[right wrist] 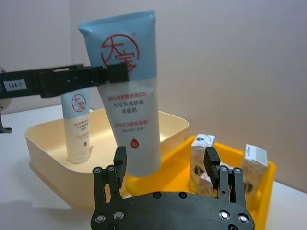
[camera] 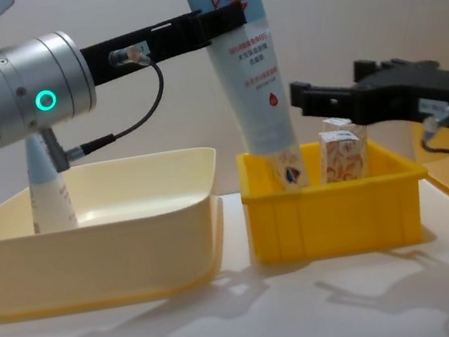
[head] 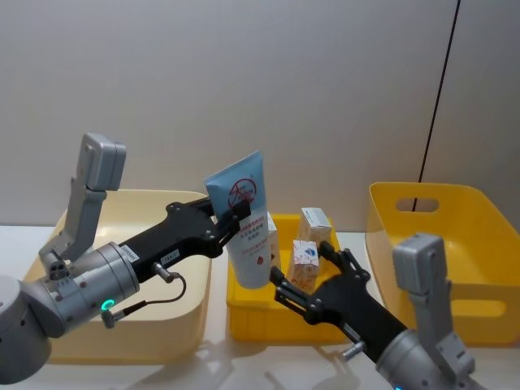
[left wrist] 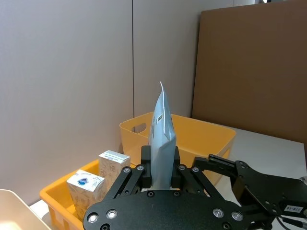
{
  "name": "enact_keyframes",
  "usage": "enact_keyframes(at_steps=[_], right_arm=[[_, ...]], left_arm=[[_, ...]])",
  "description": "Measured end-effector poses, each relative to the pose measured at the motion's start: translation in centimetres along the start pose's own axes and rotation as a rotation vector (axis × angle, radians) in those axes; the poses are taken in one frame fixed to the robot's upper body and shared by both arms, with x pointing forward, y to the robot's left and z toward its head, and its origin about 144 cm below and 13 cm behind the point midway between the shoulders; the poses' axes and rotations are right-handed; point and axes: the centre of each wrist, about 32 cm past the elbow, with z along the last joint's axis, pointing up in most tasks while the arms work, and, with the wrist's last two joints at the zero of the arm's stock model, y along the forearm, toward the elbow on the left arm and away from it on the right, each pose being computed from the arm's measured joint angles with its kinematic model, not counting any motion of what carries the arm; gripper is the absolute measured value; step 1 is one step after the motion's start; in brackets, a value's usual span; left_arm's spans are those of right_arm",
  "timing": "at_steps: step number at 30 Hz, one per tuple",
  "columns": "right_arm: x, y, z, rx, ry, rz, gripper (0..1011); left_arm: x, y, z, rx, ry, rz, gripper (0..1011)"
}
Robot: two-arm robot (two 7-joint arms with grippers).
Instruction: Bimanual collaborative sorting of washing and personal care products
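raised tube (head: 246,219): pale blue, red circled characters, cap down over small yellow bin (camera: 334,211)
second tube (camera: 47,192): upright in cream bin (camera: 99,240)
cartons (head: 308,264): three, upright, same yellow bin

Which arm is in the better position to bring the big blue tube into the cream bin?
Left. The left gripper is shut on the tube, held over the small yellow bin, and the cream bin is on that side. The right gripper is open by the cartons.
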Motion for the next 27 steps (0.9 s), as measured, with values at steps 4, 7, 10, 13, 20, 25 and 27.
enact_keyframes(at_steps=[4, 7, 10, 13, 20, 25, 27], right_arm=[[-0.1, 1.3, 0.3, 0.015, -0.006, 0.028, 1002], [-0.1, 1.9, 0.4, 0.018, -0.011, 0.04, 1001], [-0.3, 2.5, 0.6, 0.021, -0.015, 0.05, 1001], [-0.4, 3.1, 0.6, 0.021, -0.019, 0.058, 1001], [-1.0, 4.2, 0.6, 0.018, -0.028, 0.065, 1001], [-1.3, 4.7, 0.5, 0.011, -0.035, 0.057, 1001], [-1.4, 4.8, 0.5, 0.01, -0.036, 0.056, 1001]], left_arm=[[0.0, 0.0, 0.0, 0.0, 0.0, 0.0, 214], [0.0, 0.0, 0.0, 0.0, 0.0, 0.0, 215], [0.0, 0.0, 0.0, 0.0, 0.0, 0.0, 214], [0.0, 0.0, 0.0, 0.0, 0.0, -0.001, 215], [0.0, 0.0, 0.0, 0.0, 0.0, -0.001, 214], [0.0, 0.0, 0.0, 0.0, 0.0, -0.001, 215], [0.0, 0.0, 0.0, 0.0, 0.0, -0.001, 215]])
